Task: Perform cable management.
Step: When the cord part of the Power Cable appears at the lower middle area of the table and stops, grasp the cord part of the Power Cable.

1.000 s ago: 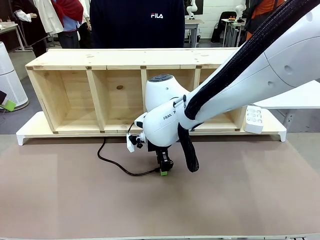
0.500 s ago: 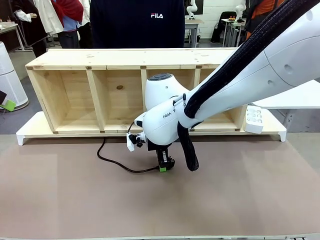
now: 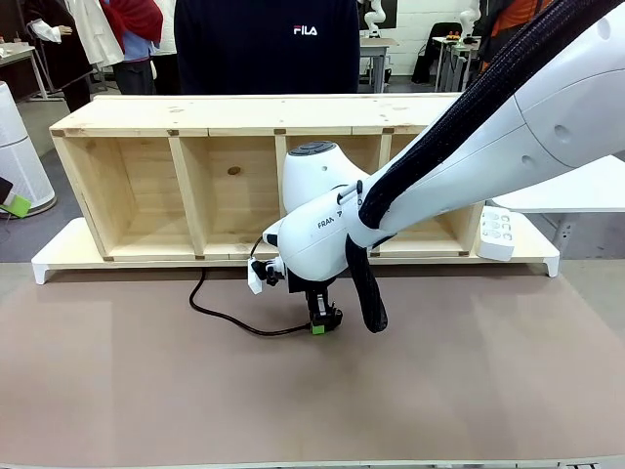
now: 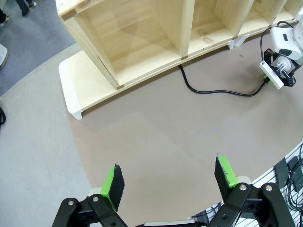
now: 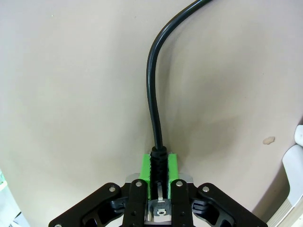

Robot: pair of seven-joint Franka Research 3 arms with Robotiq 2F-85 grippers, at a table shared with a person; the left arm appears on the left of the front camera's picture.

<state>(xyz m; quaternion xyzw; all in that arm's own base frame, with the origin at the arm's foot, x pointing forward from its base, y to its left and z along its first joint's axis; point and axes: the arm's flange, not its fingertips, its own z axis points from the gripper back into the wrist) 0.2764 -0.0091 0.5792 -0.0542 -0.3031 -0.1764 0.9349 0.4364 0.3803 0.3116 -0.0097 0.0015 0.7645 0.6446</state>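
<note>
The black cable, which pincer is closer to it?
Right. The right pincer grips the cable at its plug end; the left pincer hangs open, far from it.

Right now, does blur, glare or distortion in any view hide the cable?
Front view: sharp, evenly lit, cable clear. Left wrist view: wide-angle bending curves the wooden shelf, cable readable. Right wrist view: sharp, soft shadow beside the cable, thin sheen along it, nothing hiding the jaws of the right gripper closed on its end.
</note>
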